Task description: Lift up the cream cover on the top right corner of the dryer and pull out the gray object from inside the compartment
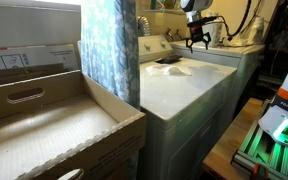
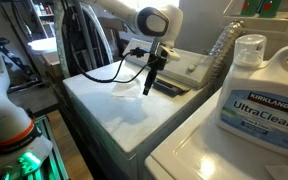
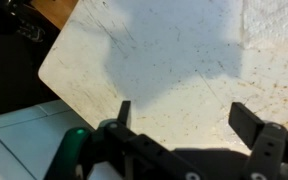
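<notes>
My gripper (image 3: 184, 110) is open and empty, its two black fingers pointing down over the speckled white dryer top (image 3: 174, 50). In both exterior views the gripper (image 2: 148, 89) (image 1: 196, 42) hangs a little above the back part of the dryer top (image 2: 114, 105). A dark slot (image 2: 171, 88) lies in the top just beside the fingers, with a cream panel (image 2: 189, 70) behind it. I cannot tell whether that cover is raised. No gray object shows clearly.
A Kirkland UltraClean detergent jug (image 2: 259, 85) stands on the neighbouring machine. A large open cardboard box (image 1: 54, 125) and a patterned curtain (image 1: 109, 45) fill one side. Black cables (image 2: 104, 72) hang in the air from my arm to the gripper.
</notes>
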### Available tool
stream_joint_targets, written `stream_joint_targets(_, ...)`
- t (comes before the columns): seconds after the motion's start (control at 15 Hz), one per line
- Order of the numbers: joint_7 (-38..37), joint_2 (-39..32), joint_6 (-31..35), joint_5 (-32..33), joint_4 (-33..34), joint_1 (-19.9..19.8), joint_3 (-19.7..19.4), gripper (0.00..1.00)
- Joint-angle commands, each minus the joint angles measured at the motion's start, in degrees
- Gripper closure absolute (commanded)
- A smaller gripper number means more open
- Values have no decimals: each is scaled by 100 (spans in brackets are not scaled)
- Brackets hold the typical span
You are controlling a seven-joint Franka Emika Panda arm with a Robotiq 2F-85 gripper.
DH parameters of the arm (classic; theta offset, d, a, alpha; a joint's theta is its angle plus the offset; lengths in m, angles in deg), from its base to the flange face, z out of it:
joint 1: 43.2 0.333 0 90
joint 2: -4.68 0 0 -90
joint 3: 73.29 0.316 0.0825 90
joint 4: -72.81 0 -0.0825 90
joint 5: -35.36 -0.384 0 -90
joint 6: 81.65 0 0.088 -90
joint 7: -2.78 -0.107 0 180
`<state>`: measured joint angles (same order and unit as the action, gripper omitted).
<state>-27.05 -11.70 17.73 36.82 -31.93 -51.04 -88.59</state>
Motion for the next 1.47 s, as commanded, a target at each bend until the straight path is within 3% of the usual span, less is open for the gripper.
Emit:
stream_joint_targets(0.0, 301, 633, 508, 238, -627, -75, 41, 0)
stream_joint_targets(0.6, 2429, 1926, 1917, -55, -1569, -184, 228, 0)
stream_joint_targets(1.0, 4127, 2589, 1995, -362, -1933, -125, 246, 0)
stream_joint_targets(1.4, 4976, 2869, 1965, -341, -2107, -94, 215, 0)
